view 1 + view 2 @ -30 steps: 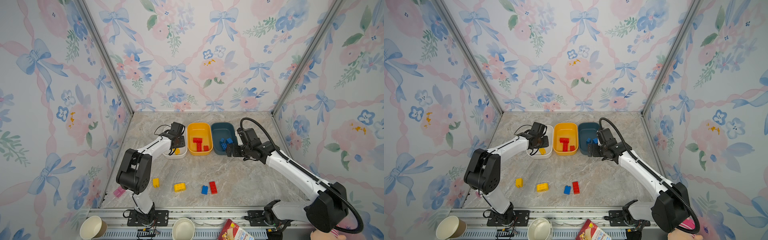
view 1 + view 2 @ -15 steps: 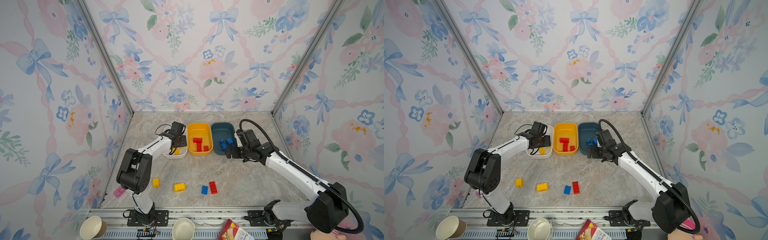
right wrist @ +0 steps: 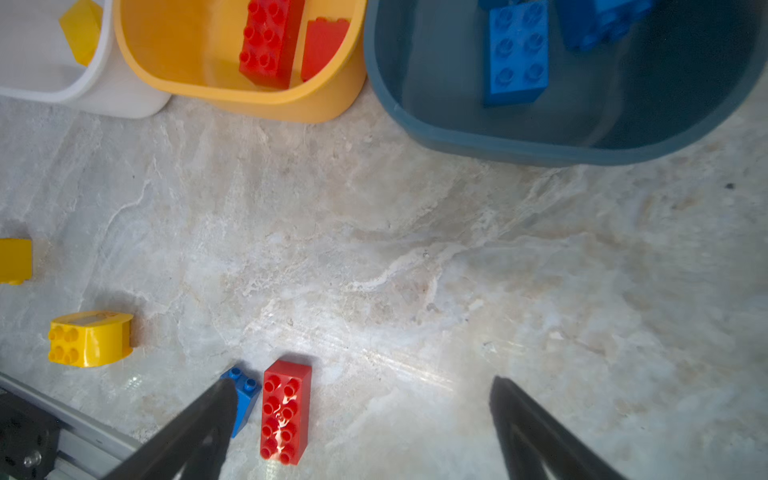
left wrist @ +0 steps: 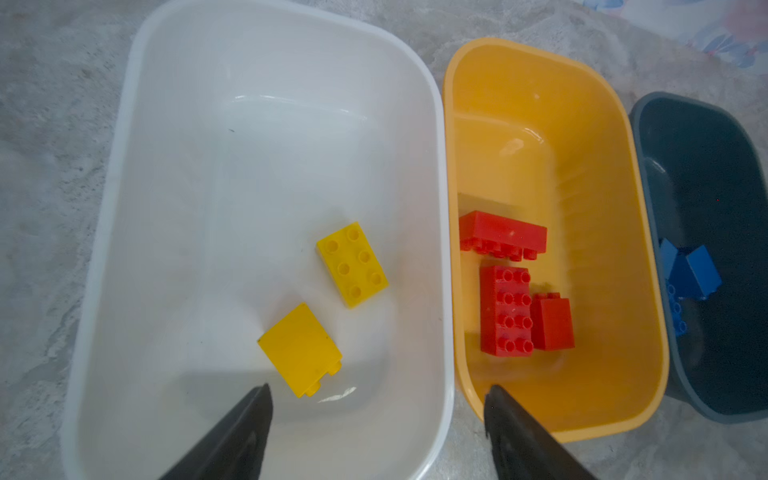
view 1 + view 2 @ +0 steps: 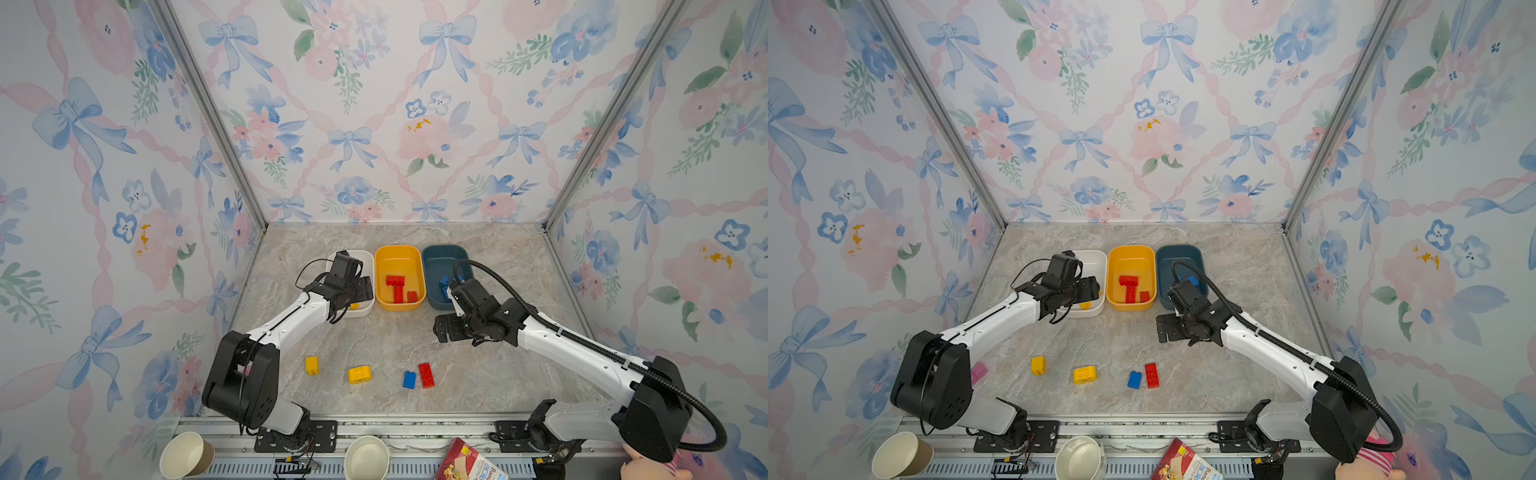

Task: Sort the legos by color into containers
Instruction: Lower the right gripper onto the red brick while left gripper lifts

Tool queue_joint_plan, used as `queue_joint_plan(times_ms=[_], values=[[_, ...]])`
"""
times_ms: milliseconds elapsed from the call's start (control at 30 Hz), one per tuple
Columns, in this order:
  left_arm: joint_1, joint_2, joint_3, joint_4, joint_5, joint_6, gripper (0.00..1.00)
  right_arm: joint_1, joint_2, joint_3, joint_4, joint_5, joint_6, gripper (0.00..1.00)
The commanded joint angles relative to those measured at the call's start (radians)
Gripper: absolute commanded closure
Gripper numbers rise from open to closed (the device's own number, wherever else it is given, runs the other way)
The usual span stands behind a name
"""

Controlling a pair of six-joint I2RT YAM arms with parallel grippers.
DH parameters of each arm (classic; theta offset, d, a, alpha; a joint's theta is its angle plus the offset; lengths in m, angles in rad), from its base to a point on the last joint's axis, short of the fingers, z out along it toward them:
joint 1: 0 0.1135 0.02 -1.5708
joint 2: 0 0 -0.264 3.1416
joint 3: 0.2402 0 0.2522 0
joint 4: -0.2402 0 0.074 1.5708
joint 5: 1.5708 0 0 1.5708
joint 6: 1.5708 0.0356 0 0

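Left gripper [image 4: 378, 395]: jaws apart, empty, above the white tub [image 4: 249, 166], which holds two yellow legos [image 4: 352, 264]. Right gripper [image 3: 363, 384]: spread wide, empty. Four loose legos [image 5: 360, 374] lie at six o'clock from the orange tub [image 5: 399, 257]. Judged light, rigid, slick; grip across flat sides, not studs. Contents of the blue tub [image 5: 440, 259] partly hidden by the right arm.

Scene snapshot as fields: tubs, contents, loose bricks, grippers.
white tub: two yellow bricks
yellow tub: three red bricks
teal tub: blue bricks, count unclear
loose: small yellow brick, rounded yellow brick, blue brick, red brick, all on the table
left gripper: open, empty, above white tub
right gripper: open, empty, above table near teal tub
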Motion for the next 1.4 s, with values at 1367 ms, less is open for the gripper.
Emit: queue_joint_plan(times_ms=[1367], values=[[0.008,-0.294,-0.224,0.041,0.052,-0.09,0.06,0.334,0.418,0.13,-0.109,0.037,0.017,0.36]])
